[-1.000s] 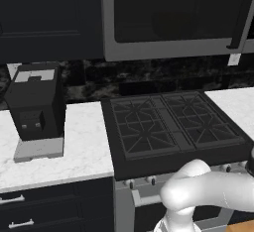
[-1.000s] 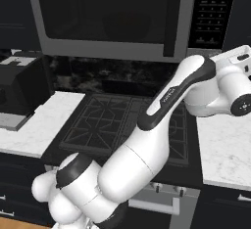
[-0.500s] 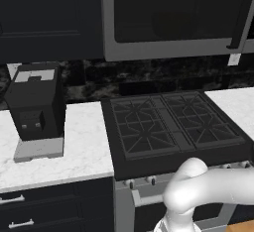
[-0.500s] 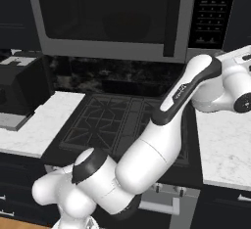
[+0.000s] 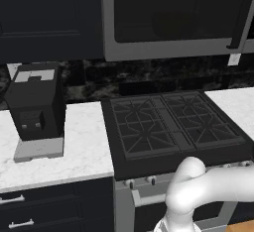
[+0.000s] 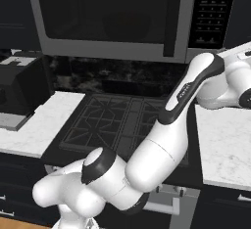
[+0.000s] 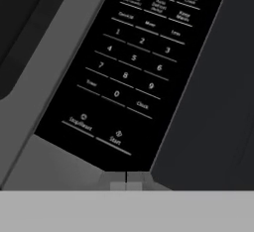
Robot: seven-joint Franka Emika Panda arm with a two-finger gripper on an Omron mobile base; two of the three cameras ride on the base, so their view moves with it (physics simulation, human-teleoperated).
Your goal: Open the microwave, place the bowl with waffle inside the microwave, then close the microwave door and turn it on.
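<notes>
With its door [image 6: 110,15] shut, microwave [image 6: 132,20] hides contents.

Stove and coffee machine on my screens.

I've got a black gas stove [image 5: 173,127] set between two white marble counters [image 5: 74,146], with a black coffee machine [image 5: 35,111] standing on the left one. Dark drawers [image 5: 54,208] with pale handles sit below; dark cabinets [image 5: 49,15] hang above.

The white robot arm [image 6: 162,149] has swung its elbow a little to the right in the right base view. Its forearm now stretches up toward 2 o'clock, nearer the black keypad panel [image 6: 208,12] of the wide grey-framed microwave [image 6: 117,52].
</notes>
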